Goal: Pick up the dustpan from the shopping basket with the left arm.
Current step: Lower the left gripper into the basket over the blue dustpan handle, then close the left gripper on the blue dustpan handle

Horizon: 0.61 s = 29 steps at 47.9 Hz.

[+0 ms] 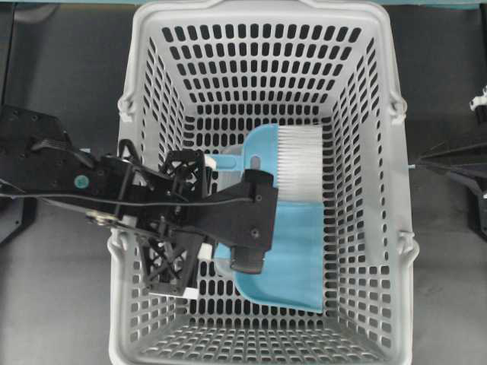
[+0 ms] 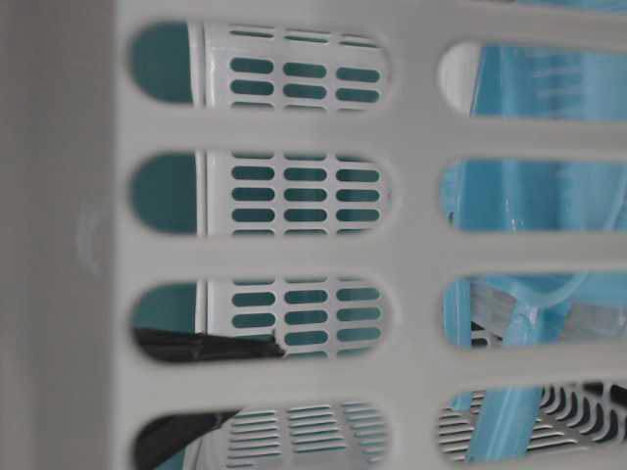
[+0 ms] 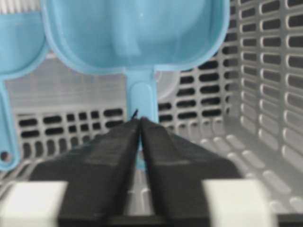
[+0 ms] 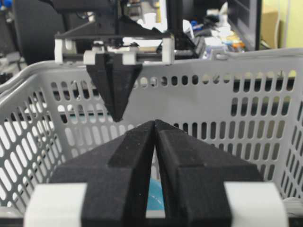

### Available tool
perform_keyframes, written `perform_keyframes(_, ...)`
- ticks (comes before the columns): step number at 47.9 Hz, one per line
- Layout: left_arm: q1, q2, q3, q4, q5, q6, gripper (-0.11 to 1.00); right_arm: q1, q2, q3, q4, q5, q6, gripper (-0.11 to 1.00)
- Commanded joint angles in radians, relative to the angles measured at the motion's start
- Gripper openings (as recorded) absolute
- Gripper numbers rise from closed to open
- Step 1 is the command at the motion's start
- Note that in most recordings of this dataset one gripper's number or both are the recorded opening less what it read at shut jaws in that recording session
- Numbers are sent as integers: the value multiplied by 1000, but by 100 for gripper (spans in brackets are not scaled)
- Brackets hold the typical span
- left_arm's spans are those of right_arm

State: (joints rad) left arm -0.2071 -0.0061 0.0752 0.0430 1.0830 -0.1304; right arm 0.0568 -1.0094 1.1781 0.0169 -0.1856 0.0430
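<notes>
A light-blue dustpan [image 1: 293, 251] lies in the grey shopping basket [image 1: 152, 53], beside a white-bristled brush [image 1: 298, 163]. The left tool [image 3: 139, 124] hangs over the basket, jaws nearly together, holding nothing, its tips just before the dustpan's handle. It should widen, then straddle that handle squarely. The right tool [image 4: 155, 124] rests closed outside.

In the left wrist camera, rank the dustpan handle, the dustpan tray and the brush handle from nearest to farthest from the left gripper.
From the left gripper:
1. dustpan handle, right at the fingertips, centre.
2. dustpan tray, just beyond, top centre.
3. brush handle, off at the left edge.
All lie in the shopping basket.
</notes>
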Motion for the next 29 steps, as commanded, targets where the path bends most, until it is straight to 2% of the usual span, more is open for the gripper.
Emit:
perform_keyframes(1,-9,-3,-26,2,2,-23,22,8,3,-14,2,-6,0,0)
perform_keyframes(8,-23,37,-32,2,34,-37,66,12,3,-12,3,-6,0,0)
perform_keyframes(13,-37,78,-35,2,67,-37,87,12,3,-12,3,-5,0,0)
perform_keyframes(16,-38,95,-34,2,72,-35,91,14,3,-11,3,-6,2,0)
perform_keyframes(29,-37,144,-9,2,61,-41,89,37,3,-12,3,-6,9,0)
